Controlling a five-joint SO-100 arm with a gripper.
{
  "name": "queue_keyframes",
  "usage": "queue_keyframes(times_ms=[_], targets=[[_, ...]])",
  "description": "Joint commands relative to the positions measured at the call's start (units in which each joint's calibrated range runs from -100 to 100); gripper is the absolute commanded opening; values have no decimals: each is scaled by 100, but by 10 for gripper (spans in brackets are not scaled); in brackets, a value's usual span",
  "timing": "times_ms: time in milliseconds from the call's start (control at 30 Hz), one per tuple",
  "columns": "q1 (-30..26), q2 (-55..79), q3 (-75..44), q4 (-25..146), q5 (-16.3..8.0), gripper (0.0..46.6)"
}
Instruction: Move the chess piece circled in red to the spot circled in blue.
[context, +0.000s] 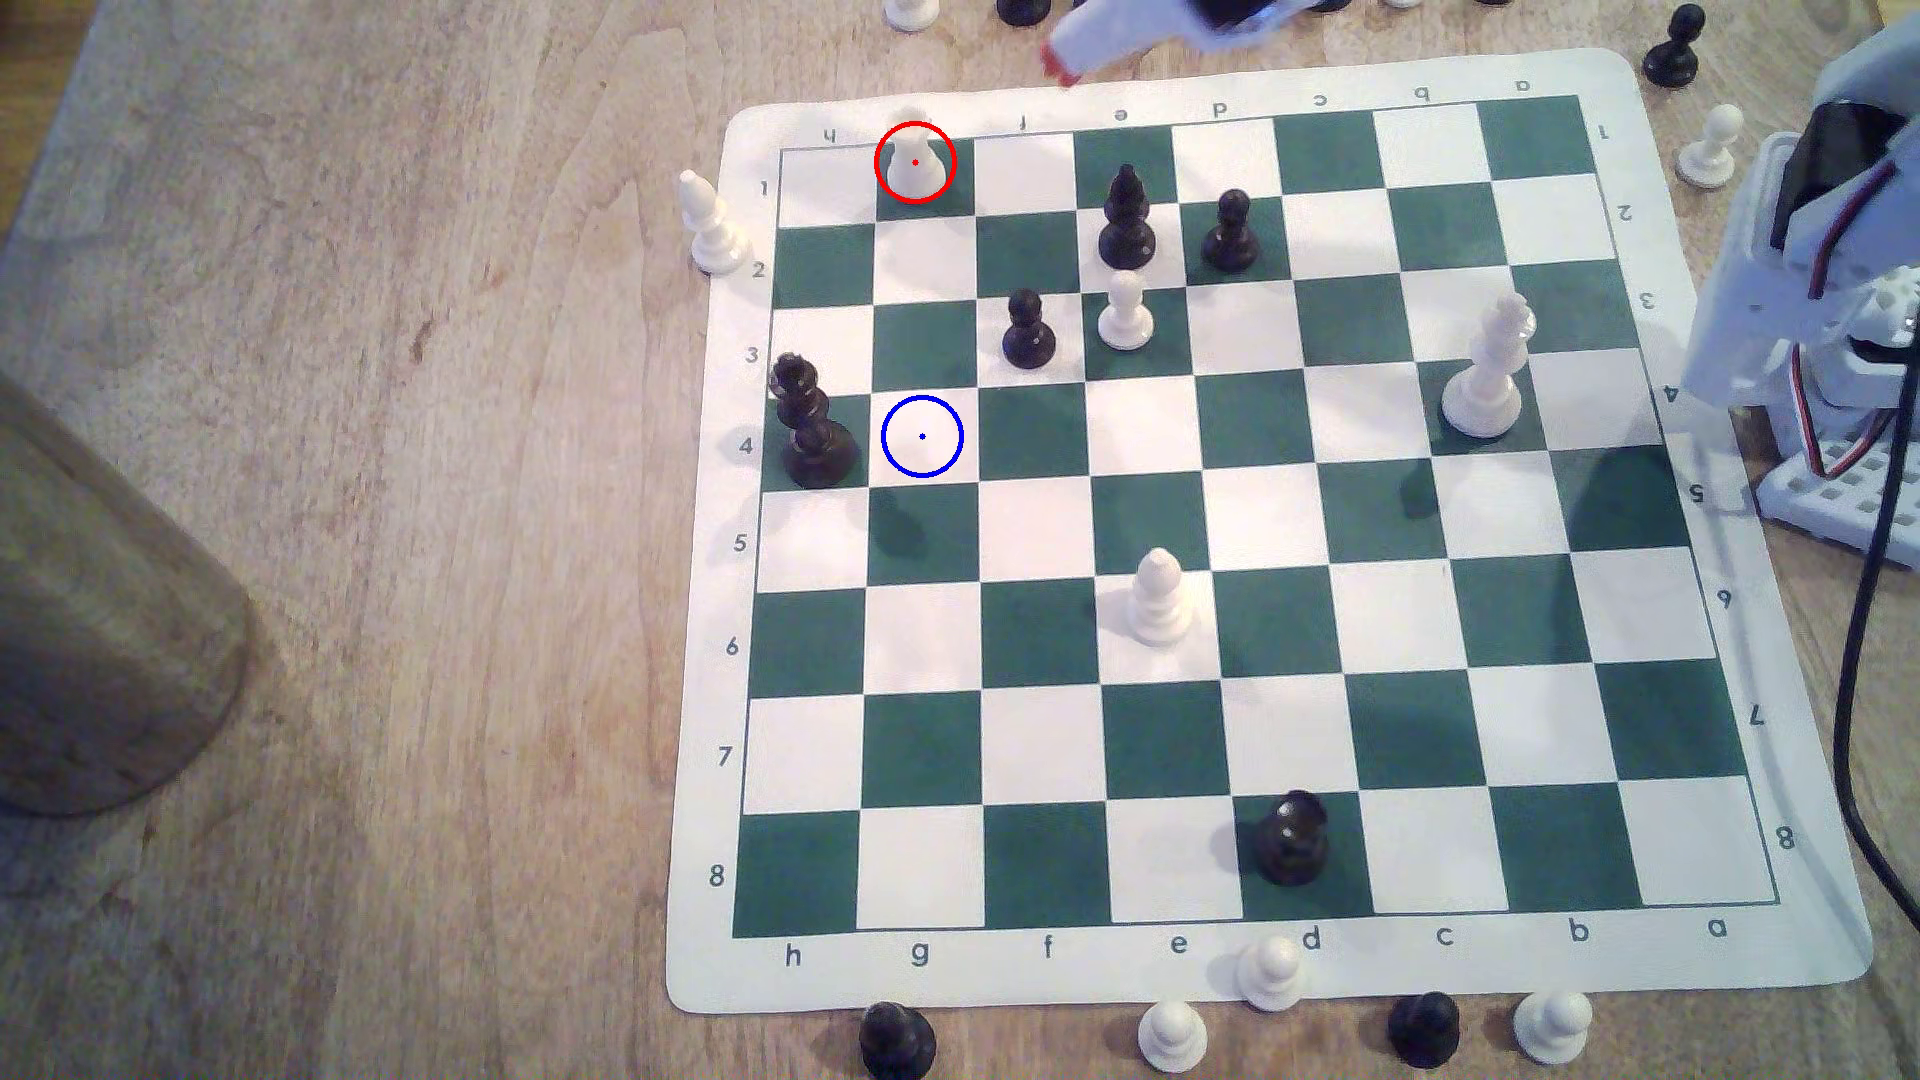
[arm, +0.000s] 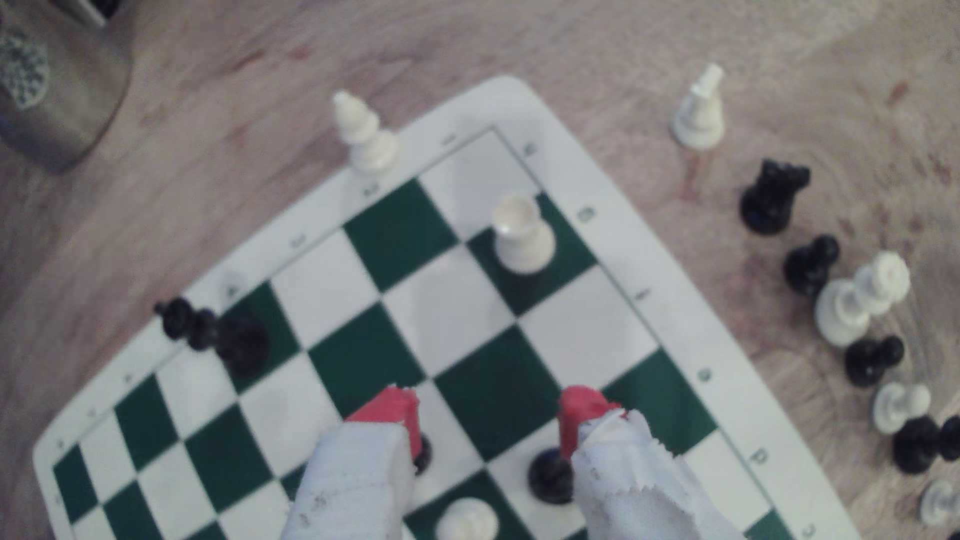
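Hobby tabletop setup, pale wooden table (context: 364, 519), roll-up chess mat (context: 1766, 966), white breadboard (context: 1829, 498), loose wiring (context: 1870, 623)

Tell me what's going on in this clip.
A single robot arm is working over a green-and-white chess mat on a wooden table. Its gripper, with red-tipped, white-wrapped fingers, is open, holds nothing and hangs above the board. The short cream-white rook, ringed in red, stands untouched on its green edge square. The white square ringed in blue is free, beside a tall black piece.
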Motion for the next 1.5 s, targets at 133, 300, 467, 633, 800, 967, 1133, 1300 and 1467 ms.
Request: queue_keyframes(times_ms=[133,300,467,633,800,967,1133,1300,1467], targets=[[-5,1048,-801,-657,-54,173],[-21,1659,-1045,-919,-29,177],[-21,2304,-1299,-1394,-10,163],[2,2856,-1381,-1918,5,158],[18,3161,-1580,-1975,5,191],[26,3628,-1852,-2106,10,196],[112,3900,-2006,-2286,20,185],[159,3942,-2097,-2450,24,180],[143,3951,-2133,-2565,39,178]])
